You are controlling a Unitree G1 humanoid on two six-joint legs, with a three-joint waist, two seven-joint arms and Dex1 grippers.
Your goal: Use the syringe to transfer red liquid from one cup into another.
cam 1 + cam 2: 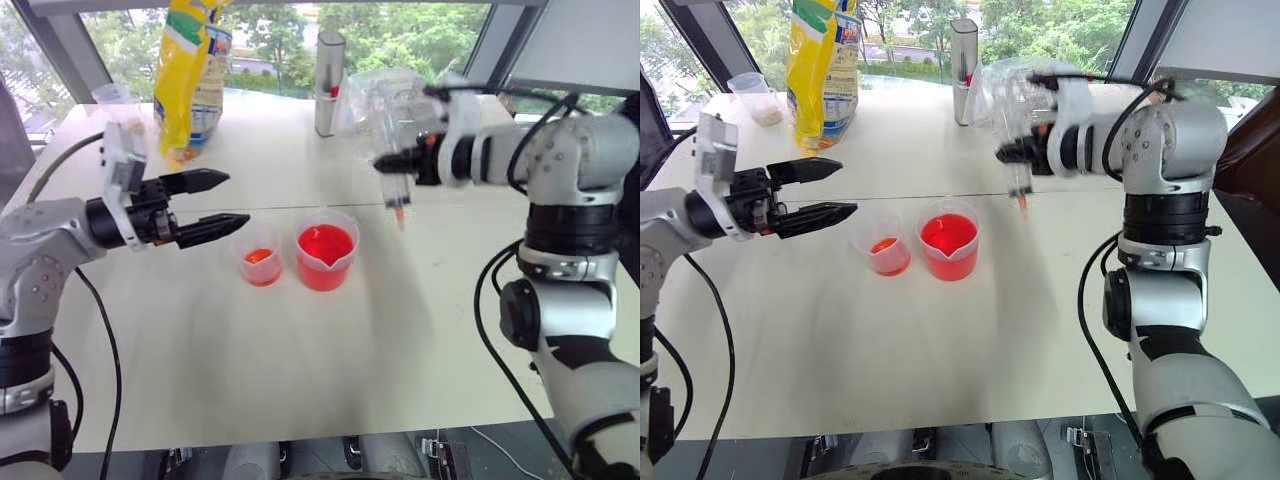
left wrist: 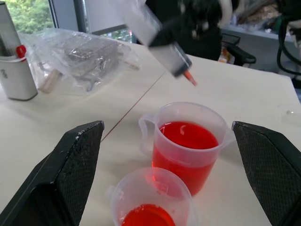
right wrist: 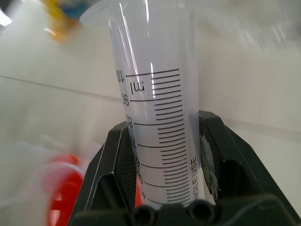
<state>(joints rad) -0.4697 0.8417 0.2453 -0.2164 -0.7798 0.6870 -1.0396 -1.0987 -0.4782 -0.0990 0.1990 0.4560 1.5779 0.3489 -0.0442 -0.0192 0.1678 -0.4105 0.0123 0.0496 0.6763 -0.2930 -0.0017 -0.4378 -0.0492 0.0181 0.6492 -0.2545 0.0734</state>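
While the right jaws [image 1: 1025, 152] clench the syringe [image 1: 1020, 185] tip-down, left jaws [image 1: 215, 205] released, level.

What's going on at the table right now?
The right tool is shut on the large clear plastic syringe, holding it in the air with its orange-red tip pointing down, beside and above the wide spouted clear beaker of bright red liquid. The tip is not in the liquid. The smaller clear cup with a little orange-red liquid at its base stands right beside the beaker. The left tool hovers open near that cup, holding nothing.
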